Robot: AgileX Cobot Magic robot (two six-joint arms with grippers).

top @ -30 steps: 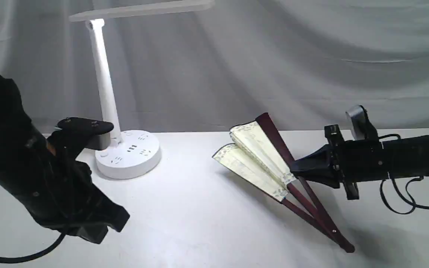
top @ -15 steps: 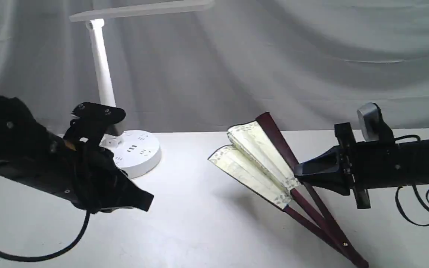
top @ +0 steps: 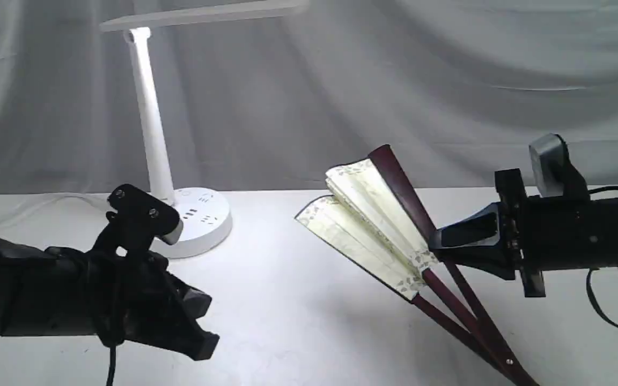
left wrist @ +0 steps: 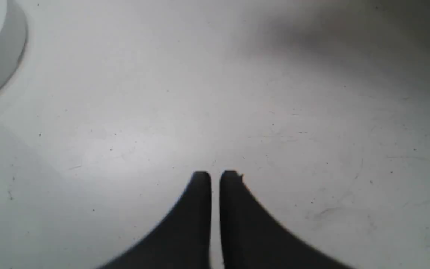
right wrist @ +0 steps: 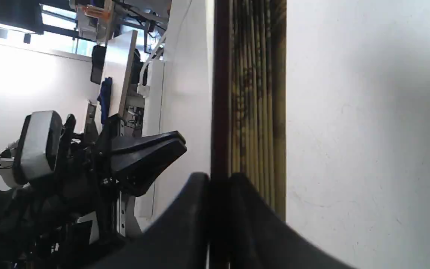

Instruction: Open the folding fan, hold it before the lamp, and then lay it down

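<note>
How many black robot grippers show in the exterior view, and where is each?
2. The left gripper hangs low over the white table near the white desk lamp, holding nothing; the right gripper clamps the maroon guard of the cream paper folding fan.

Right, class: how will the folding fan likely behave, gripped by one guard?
The folding fan probably sags open: its pleats hang apart. Its dark ribs look stiff. The right gripper pinches one guard only, so it may swing about its pivot.
</note>
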